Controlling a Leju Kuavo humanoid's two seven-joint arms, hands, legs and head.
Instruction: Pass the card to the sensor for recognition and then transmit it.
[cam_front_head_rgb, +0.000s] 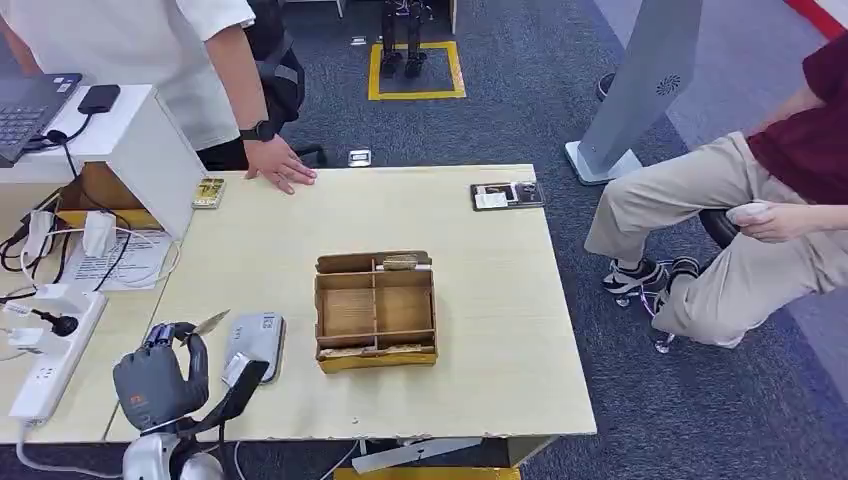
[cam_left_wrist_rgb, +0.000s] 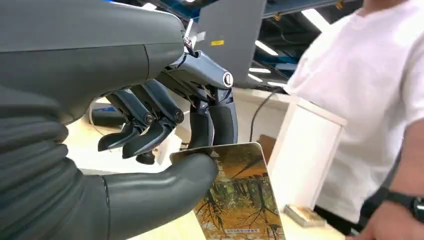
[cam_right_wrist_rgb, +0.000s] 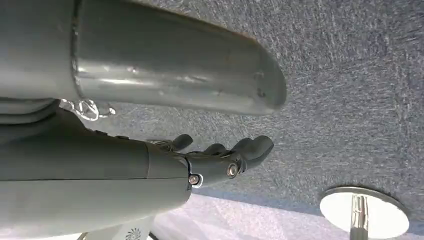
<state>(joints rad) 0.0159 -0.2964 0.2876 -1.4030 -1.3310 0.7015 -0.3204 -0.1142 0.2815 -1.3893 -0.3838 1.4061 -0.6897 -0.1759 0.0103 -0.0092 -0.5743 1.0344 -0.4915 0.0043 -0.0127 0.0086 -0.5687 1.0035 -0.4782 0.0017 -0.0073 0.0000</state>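
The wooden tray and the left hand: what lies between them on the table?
In the head view, the grey sensor lies between the left hand and the wooden tray.

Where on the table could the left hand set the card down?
Bare tabletop lies right of the wooden tray, and between the tray and the person's hand. It's crowded around the left hand: the sensor, power strip and cables.

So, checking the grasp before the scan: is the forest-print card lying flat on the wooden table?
No, the left hand pinches the forest-print card between thumb and fingers, off the table.
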